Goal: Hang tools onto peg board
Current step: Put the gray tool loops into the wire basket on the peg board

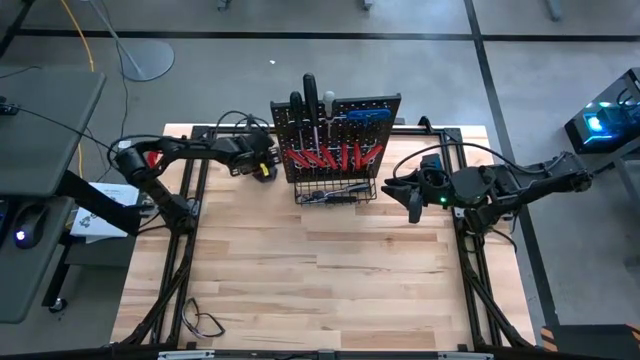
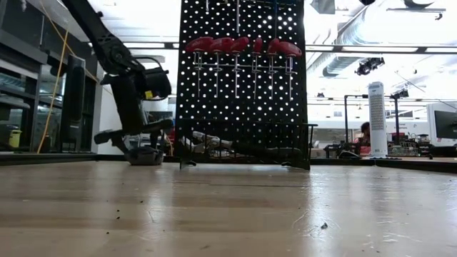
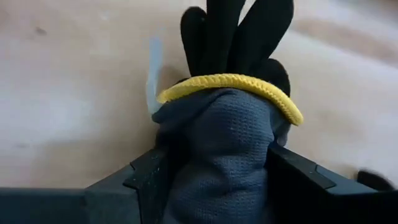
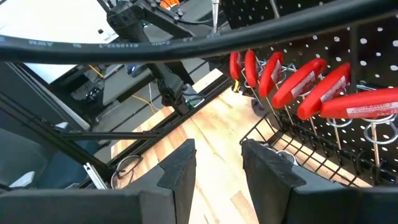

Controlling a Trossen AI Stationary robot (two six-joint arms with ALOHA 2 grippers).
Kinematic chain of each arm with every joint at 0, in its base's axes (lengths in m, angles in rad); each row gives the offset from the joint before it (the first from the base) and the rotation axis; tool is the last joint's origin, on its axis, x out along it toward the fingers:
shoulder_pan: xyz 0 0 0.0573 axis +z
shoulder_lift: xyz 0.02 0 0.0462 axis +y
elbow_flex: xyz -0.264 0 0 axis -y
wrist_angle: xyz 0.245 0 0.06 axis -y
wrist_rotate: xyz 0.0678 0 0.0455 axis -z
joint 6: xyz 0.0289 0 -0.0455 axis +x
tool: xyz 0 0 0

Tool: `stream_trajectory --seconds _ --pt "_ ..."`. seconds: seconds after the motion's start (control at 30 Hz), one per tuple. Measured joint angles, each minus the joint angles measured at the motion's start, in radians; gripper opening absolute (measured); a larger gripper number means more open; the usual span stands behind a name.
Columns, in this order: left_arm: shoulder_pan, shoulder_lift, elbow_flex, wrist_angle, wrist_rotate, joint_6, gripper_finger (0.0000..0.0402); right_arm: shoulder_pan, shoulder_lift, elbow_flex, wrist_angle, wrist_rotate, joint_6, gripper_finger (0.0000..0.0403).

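Glove: nearest my left wrist camera is a grey work glove [image 3: 224,143] with a yellow cuff and black fingers, no tool.
Left gripper [image 1: 258,160]: part open around that glove, low over the table and just beside the peg board's left edge.
Glove axis: it runs straight out ahead of the gripper, cuff first and fingertips farthest away.
Peg board [image 2: 243,107]: upright at the back middle of the table, to the right of my left gripper.
Tools: red-handled hex keys [image 2: 239,45] hang in a row near the top. More tools [image 2: 214,140] lie in the wire basket [image 1: 335,192] at the base.
Right gripper [image 4: 217,155]: released and empty, just off the basket's right end and pointing at it.
Nearer arm: I judge the right one better placed for the basket tools, since my left is occupied.
Surface: pale wooden table [image 1: 330,280], with a black cable loop [image 1: 200,322] at the near-left corner.
Room: open workshop behind, bright ceiling lights.
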Motion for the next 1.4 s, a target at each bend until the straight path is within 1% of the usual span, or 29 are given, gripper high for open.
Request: stream_trajectory --seconds 0.07,0.13,0.2,0.27,0.3,0.37,0.4,0.57,0.67,0.77,0.9,1.0,1.1,1.17,1.3,1.4 --pt "-0.019 0.031 0.004 -0.021 0.034 0.002 0.0218 0.0 0.0 0.0 -0.002 0.0 0.005 0.0124" --pt "-0.046 0.052 0.008 -0.029 0.044 0.033 0.0213 0.0 0.0 0.0 -0.003 0.0 0.017 0.0124" --pt "-0.079 0.059 0.01 -0.035 0.046 0.083 0.0197 0.0 0.0 0.0 -0.003 0.0 0.018 0.0124" --pt "-0.117 0.06 0.01 -0.046 0.051 0.13 0.016 0.0 0.0 0.0 -0.003 0.0 0.018 0.0124" --pt "-0.137 0.055 0.01 -0.056 0.065 0.15 0.0135 0.0 0.0 0.0 -0.003 0.0 0.018 0.0124" --pt "-0.176 0.042 0.01 -0.083 0.096 0.208 0.0069 0.0 0.0 0.0 -0.003 0.0 0.017 0.0124" --pt "-0.194 0.034 0.01 -0.098 0.101 0.237 0.0045 0.0 0.0 0.0 -0.003 0.0 0.017 0.0124" --pt "-0.273 -0.008 0.003 -0.217 0.037 0.293 0.0041 0.0 0.0 0.0 -0.003 0.0 0.015 0.0124" --pt "-0.303 -0.051 -0.008 -0.314 -0.039 0.313 0.0041 0.0 0.0 0.0 -0.003 0.011 0.015 0.0124" --pt "-0.31 -0.11 -0.015 -0.375 -0.092 0.312 0.0041 0.001 0.0 0.0 -0.002 0.014 0.018 0.0124" --pt "-0.317 -0.203 -0.02 -0.471 -0.132 0.333 0.0041 0.001 0.0 0.0 0.003 0.014 0.018 0.0124" --pt "-0.368 -0.288 -0.018 -0.518 -0.139 0.366 0.0041 0.001 0.0 0.0 0.025 0.014 0.011 0.0124" --pt "-0.464 -0.385 -0.017 -0.53 -0.149 0.345 0.0041 0.001 0.0 0.0 0.042 0.014 -0.004 0.0124" --pt "-0.547 -0.446 -0.016 -0.53 -0.151 0.296 0.004 0.001 0.0 0.0 0.052 0.014 -0.02 0.0124" --pt "-0.77 -0.539 -0.014 -0.524 -0.157 0.214 0.004 0.001 0.0 0.0 0.057 0.015 -0.027 0.0124" --pt "-0.95 -0.548 -0.008 -0.522 -0.182 0.143 0.004 0.001 0.0 0.0 0.057 0.015 -0.027 0.0124"
